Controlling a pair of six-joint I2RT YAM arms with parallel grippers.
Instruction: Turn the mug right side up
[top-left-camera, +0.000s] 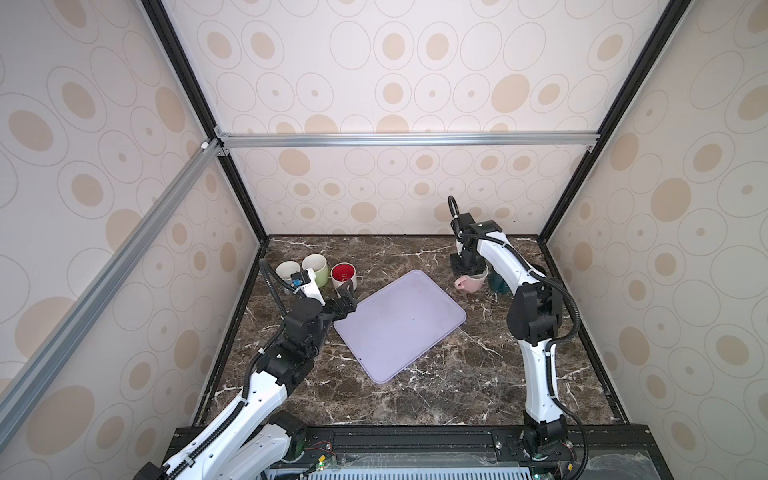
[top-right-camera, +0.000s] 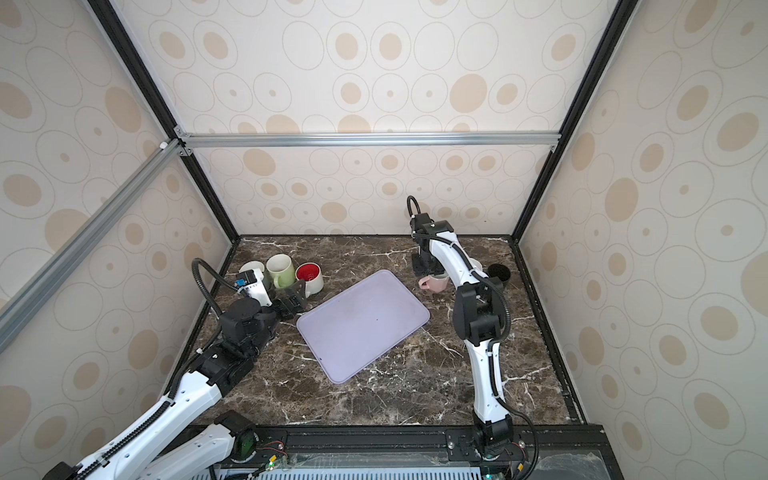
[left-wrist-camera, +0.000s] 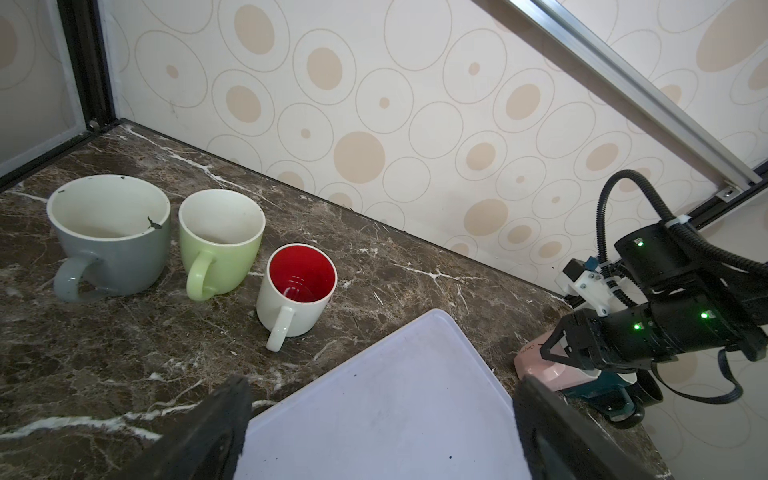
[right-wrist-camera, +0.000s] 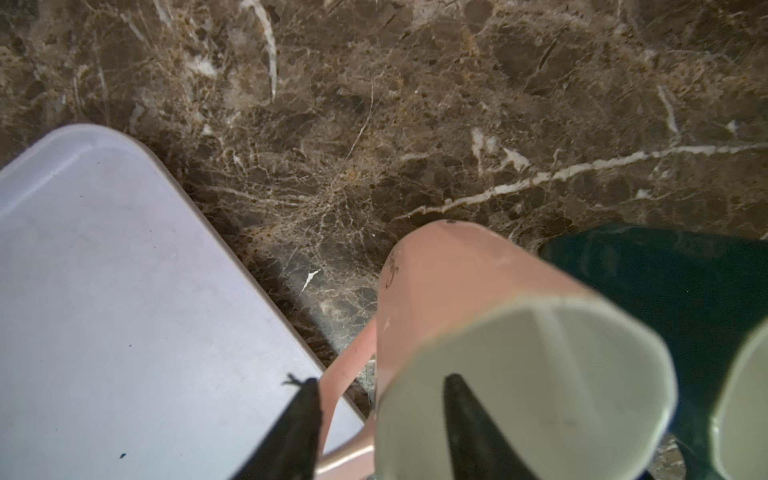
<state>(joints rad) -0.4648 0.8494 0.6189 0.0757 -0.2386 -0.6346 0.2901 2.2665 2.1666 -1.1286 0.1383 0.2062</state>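
**Bimanual cell, seen from above and from both wrists.** A dark marble bench (top-left-camera: 436, 386) carries a lavender tray (top-left-camera: 399, 324) at its centre, lying askew.

At 10 o'clock from the tray, three mugs stand mouth up in a row. They are a grey mug (left-wrist-camera: 112, 249), a green mug (left-wrist-camera: 220, 249) just beside it, and a red-lined white mug (left-wrist-camera: 299, 291).

The left fingers (left-wrist-camera: 216, 428) hang at 6 o'clock from the red-lined white mug, over the tray's 9 o'clock corner. They are spread wide and hold nothing.

At 2 o'clock from the tray, near its corner but apart from it, the pink mug (top-left-camera: 471, 283) stands right side up. Its white interior faces upward and its handle points toward 9 o'clock.

The right fingers (right-wrist-camera: 469, 424) point down onto the pink mug. One reaches inside the mouth and the other stands outside next to the handle, so the wall lies between them. They are parted, with a gap showing beside the inner finger. Whether the outer one touches the handle cannot be told.

A dark teal mug (right-wrist-camera: 665, 274) stands just beside the pink mug at 3 o'clock.
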